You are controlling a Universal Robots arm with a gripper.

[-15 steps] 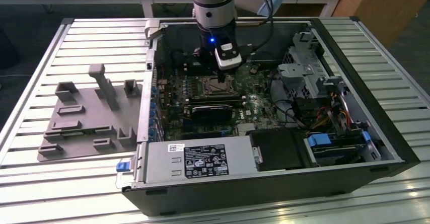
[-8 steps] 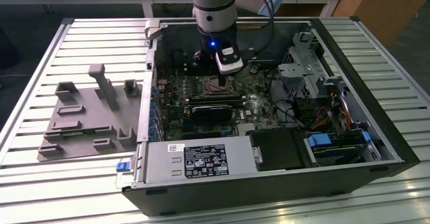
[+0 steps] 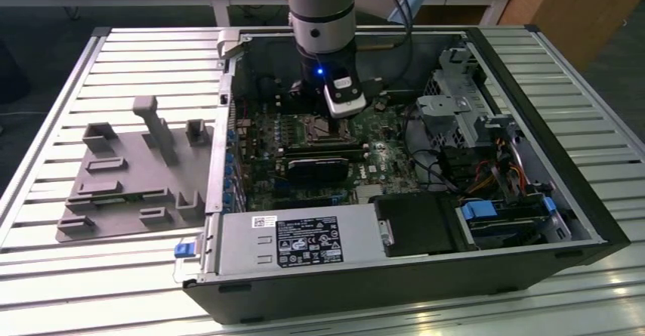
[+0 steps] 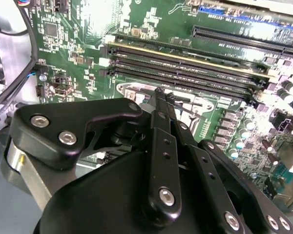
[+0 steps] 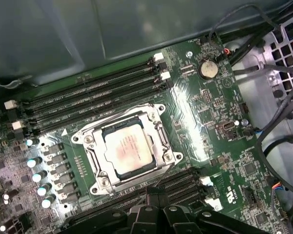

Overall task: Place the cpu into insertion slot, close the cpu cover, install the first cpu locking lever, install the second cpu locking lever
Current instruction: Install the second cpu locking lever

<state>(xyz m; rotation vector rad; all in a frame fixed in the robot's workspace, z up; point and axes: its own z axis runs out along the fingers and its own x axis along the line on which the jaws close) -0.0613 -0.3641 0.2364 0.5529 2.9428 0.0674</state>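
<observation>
We see a slatted metal worktop (image 3: 91,57) carrying an open computer case (image 3: 403,275) laid on its side, with a grey fixture block (image 3: 121,192) beside it at the exterior view's left. Inside the case lies the green motherboard (image 5: 210,112), and the arm reaches down over it from above. The end effector (image 4: 158,92) hangs just above the socket region — its black linkage converges to a narrow tip with nothing held that we can make out, and the fingers are fully shut.

In the first wrist view the cpu (image 5: 129,148) sits flat in the insertion slot, and the cpu cover (image 5: 158,139) lies down around it as a silvery frame, so the first two steps look done. We judge that the locking levers are the step in hand; whether either lever is already latched we cannot tell. The next move would call for a fine, low approach to a thin wire lever beside the socket — little room beside the memory slots (image 5: 93,92).
</observation>
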